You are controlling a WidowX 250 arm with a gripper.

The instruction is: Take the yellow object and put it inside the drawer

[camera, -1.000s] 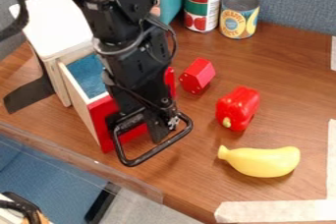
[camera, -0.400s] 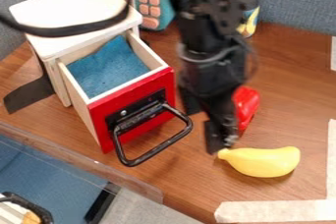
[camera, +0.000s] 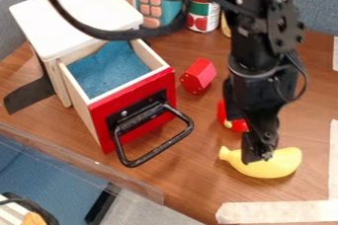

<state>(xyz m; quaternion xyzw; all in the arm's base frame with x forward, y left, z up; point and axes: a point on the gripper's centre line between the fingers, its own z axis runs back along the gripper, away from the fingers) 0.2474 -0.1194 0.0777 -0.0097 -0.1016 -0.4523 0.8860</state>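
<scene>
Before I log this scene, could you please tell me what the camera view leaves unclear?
In the camera view:
- Banana's upper middle: behind the gripper
- Pepper's right part: behind the gripper
- Yellow can: mostly behind the arm
- Gripper-banana contact: masked by the gripper itself

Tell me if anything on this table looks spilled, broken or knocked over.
Nothing stands out. The drawer is open, the tomato can stands upright, what shows of the yellow banana looks undamaged, and I see no spill on the table.
</scene>
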